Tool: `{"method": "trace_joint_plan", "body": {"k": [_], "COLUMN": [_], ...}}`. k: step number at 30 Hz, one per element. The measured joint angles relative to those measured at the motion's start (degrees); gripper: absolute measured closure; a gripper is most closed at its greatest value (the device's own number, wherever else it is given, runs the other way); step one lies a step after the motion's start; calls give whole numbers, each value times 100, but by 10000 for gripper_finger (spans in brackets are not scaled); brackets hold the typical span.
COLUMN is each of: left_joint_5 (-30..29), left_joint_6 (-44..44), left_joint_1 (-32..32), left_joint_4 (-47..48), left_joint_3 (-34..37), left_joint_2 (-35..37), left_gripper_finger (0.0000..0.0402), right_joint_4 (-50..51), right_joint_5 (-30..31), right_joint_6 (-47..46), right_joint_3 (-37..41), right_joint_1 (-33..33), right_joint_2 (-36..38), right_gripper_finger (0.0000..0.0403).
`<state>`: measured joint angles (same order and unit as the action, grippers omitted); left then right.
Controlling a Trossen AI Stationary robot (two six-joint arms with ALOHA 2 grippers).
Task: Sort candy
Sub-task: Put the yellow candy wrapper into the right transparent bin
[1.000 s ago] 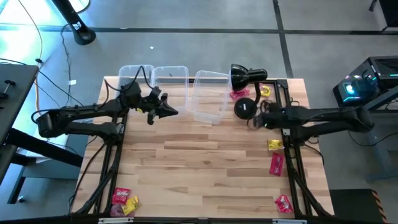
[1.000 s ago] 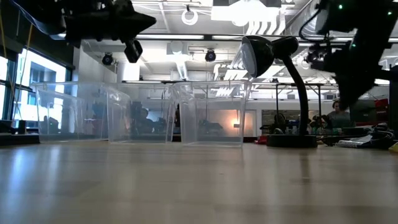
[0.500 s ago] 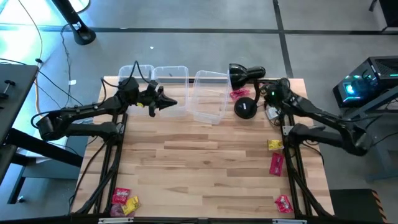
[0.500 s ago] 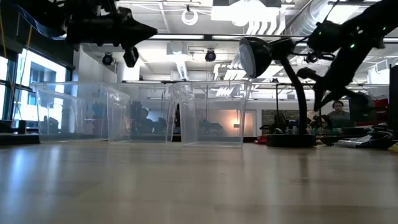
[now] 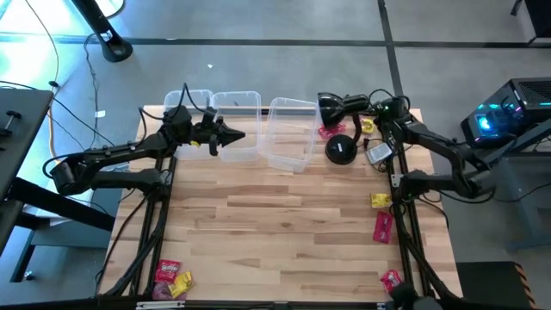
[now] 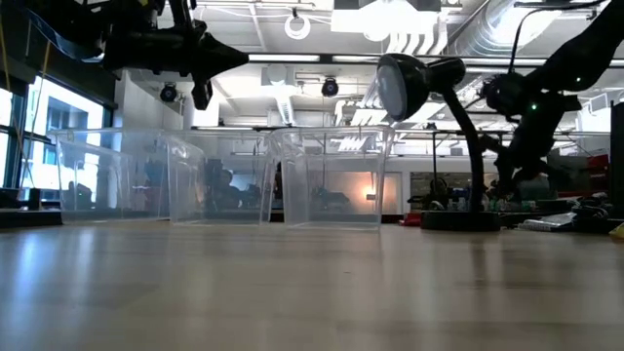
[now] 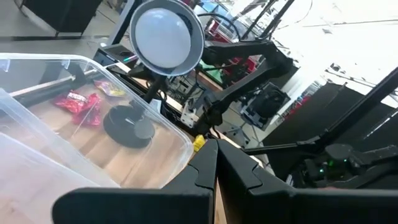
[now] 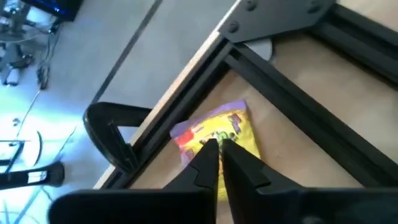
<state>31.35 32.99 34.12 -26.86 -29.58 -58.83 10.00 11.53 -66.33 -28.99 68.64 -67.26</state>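
My right gripper [image 5: 372,121] is shut and empty at the table's far right corner. It points down at a yellow candy packet [image 8: 219,129] that lies flat on the table there [image 5: 368,127], and in the low view [image 6: 505,174] it stands above the tabletop. My left gripper [image 5: 234,135] is shut and empty, high [image 6: 234,56] over the middle clear tub [image 5: 237,116]. A red candy [image 5: 330,131] lies by the black lamp [image 5: 340,108]. More candies lie along the right edge [image 5: 380,200], [image 5: 383,226], [image 5: 392,280] and at the near left corner [image 5: 170,274].
Three clear tubs stand in a row at the far edge, left [image 5: 191,105] and right [image 5: 288,133] of the middle one. The lamp's round base [image 5: 342,151] and bent neck stand just left of my right gripper. A dark frame rail [image 8: 292,93] runs beside the yellow candy.
My right gripper has swung from beside the lamp's base toward the table's far edge, turned, and come down over the yellow candy at the far right corner. My left gripper has drifted a little toward the far edge, over the middle tub.
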Motion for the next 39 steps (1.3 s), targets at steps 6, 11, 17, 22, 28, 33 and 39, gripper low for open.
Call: {"method": "trace_joint_plan", "body": {"k": [6,11,17,22,28,33,39], "left_joint_5": [-2,1,7,41,562,958,1797], "left_joint_6": [133,135,133,133,133,211,366], "left_joint_1": [-1,-1,-1,-1,-1,-1,1], "left_joint_4": [-8,-45,-26,-28,-26,-4,4], "left_joint_3": [0,0,0,1,0,1,2], "left_joint_2": [0,0,0,0,0,0,0], "left_gripper_finger": [402,402,401,402,401,402,402], "right_joint_4": [140,434,505,-369,-912,149,2755], "right_joint_5": [1,-413,-454,-103,-72,-83,2], "right_joint_6": [-370,-111,72,43,265,920,824], "right_joint_3": [-146,-295,-462,-593,-1068,-2167,-3456], "right_joint_1": [-2,-83,-488,-861,-918,-796,-470], "right_joint_2": [-24,15,27,5,-395,-1334,-2368], "right_gripper_finger": [346,323,307,306,306,306,306]}}
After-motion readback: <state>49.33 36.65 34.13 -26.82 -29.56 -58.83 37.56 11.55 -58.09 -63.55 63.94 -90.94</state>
